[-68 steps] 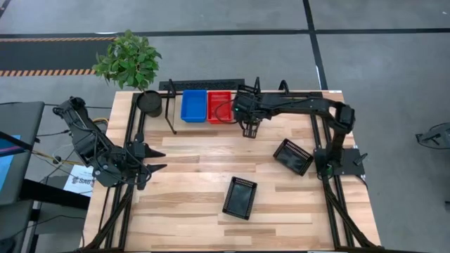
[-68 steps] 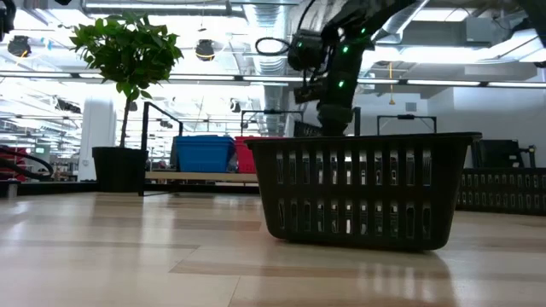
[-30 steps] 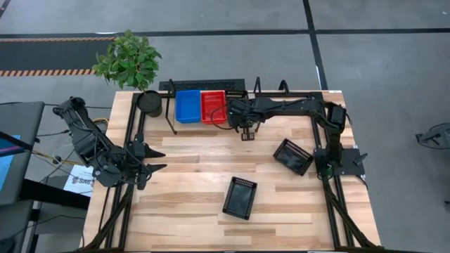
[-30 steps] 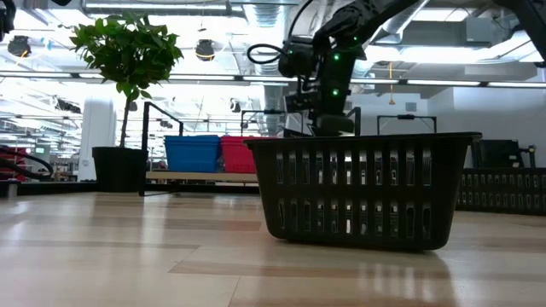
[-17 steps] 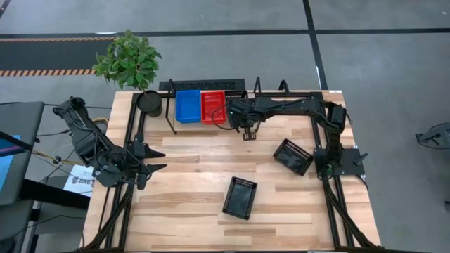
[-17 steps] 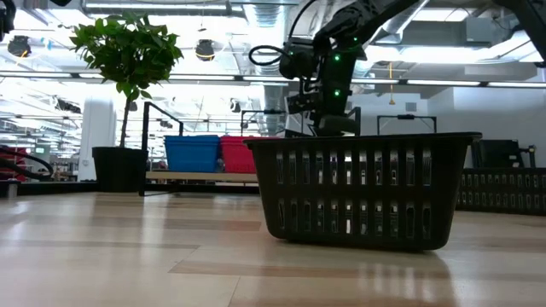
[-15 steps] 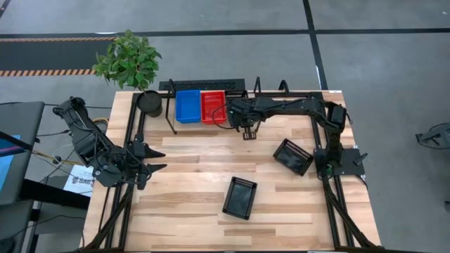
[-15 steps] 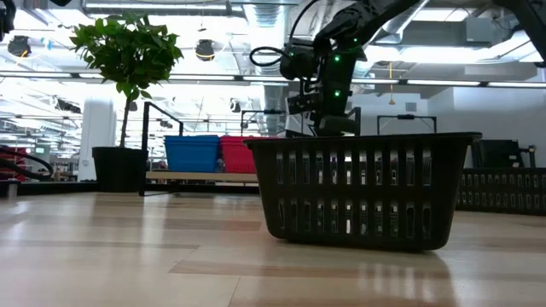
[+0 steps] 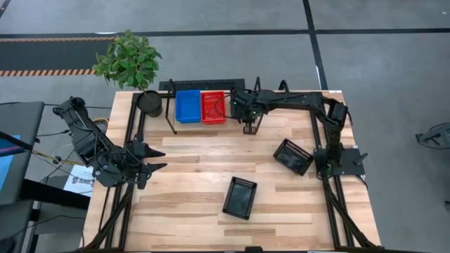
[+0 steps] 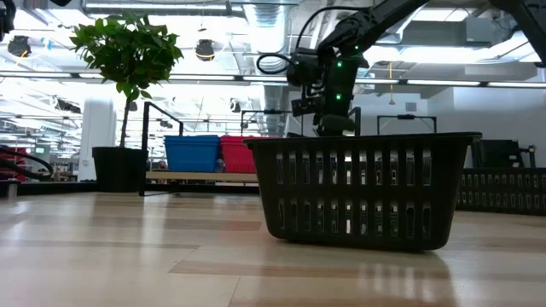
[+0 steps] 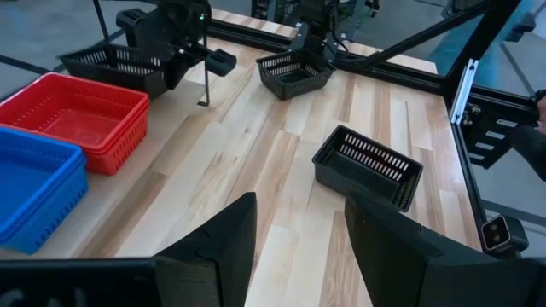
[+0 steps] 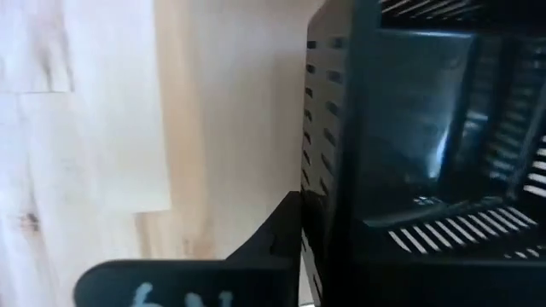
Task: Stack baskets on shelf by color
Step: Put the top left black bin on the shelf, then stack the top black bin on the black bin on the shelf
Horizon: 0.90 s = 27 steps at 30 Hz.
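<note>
Right pincer at black basket on shelf, arm hiding most of it, grip indiscernible; left pincer spread over tabletop.

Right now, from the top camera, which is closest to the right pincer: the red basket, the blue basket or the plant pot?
From the right pincer:
1. Red basket, beside it on the shelf.
2. Blue basket, next along.
3. Plant pot, at the table's far-left corner.

Industrial lab hall: exposed ceiling ducts, hazard-striped floor tape, grey concrete floor.
</note>
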Tool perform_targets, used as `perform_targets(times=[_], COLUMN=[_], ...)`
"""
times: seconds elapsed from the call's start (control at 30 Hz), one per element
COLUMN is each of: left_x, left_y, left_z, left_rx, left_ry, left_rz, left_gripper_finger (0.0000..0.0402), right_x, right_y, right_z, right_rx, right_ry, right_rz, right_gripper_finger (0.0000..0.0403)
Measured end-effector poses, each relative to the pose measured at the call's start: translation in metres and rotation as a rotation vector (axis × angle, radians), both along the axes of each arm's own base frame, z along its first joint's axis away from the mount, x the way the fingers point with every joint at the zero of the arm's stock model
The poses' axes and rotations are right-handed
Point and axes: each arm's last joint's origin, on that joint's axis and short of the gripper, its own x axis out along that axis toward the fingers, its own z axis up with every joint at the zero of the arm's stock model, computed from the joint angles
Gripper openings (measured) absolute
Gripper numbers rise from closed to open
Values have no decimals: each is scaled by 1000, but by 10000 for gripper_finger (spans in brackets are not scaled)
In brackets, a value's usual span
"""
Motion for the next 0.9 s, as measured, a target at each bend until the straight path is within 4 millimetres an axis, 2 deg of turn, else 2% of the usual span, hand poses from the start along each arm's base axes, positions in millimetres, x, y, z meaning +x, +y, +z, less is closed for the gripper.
perform_targets(times=[0.2,0.4,0.63,0.77,0.9], left_x=[0,0,0,0,0], left_y=[0,0,0,1,1], left_z=[0,0,0,0,0], left_rx=[1,0,5,28,28], left_ry=[0,0,-5,-11,-9], left_rz=[0,1,7,11,9], left_gripper_finger=[167,167,167,167,167], right_x=[0,0,9,13,8], right_y=[2,4,8,12,20], right_z=[0,5,60,88,111], right_rx=[15,49,90,89,122], right_ry=[-3,12,-39,-92,-105], right_rz=[8,10,-24,-35,-61], right_gripper_finger=[87,155,208,214,212])
